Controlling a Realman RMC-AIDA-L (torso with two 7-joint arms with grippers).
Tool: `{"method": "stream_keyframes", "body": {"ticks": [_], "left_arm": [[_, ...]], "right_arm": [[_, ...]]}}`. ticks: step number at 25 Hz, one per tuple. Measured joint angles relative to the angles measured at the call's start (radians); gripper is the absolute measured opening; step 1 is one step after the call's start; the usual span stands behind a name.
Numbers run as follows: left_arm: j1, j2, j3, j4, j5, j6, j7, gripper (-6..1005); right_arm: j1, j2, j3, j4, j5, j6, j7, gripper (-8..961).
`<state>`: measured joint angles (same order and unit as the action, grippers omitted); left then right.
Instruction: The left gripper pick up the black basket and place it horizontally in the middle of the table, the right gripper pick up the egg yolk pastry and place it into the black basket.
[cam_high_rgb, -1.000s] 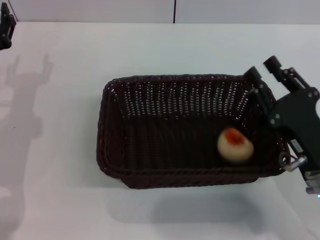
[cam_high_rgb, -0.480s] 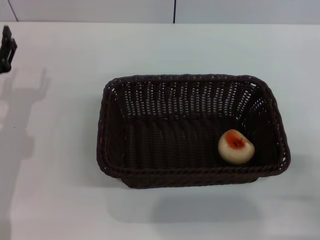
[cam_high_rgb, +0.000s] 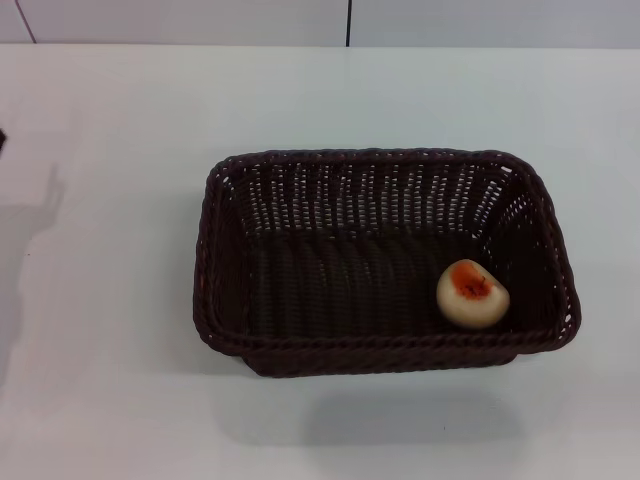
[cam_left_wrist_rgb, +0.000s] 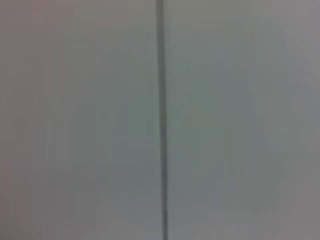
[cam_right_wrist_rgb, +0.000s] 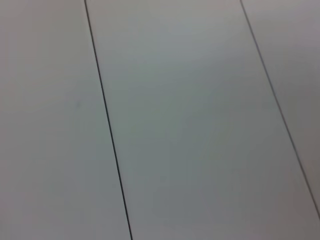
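The black basket (cam_high_rgb: 385, 262) lies lengthwise across the middle of the white table (cam_high_rgb: 110, 330) in the head view. The egg yolk pastry (cam_high_rgb: 472, 293) sits inside the basket, on its floor near the right end, orange patch up. Only a dark tip of the left gripper shows at the head view's left edge; a faint shadow lies on the table at the far left. The left wrist view and the right wrist view show only pale panels with dark seams, no fingers and no task objects.
A grey wall (cam_high_rgb: 200, 20) with a dark vertical seam runs behind the table's far edge. White tabletop surrounds the basket on all sides.
The right gripper, beside the basket's right end a second ago, has left the view. The left gripper has moved almost off the left edge. Basket and pastry have stayed put.
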<state>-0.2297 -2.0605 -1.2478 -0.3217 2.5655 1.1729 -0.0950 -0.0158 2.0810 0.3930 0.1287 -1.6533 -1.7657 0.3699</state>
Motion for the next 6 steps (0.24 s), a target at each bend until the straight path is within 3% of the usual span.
{"method": "stream_keyframes", "body": {"ticks": [6], "left_arm": [[0.01,-0.002,0.018,0.007,0.013,0.011,-0.007,781]], "right_arm": [[-0.018,0.007,0.013,0.011,0.021,0.002,0.006,838]]}}
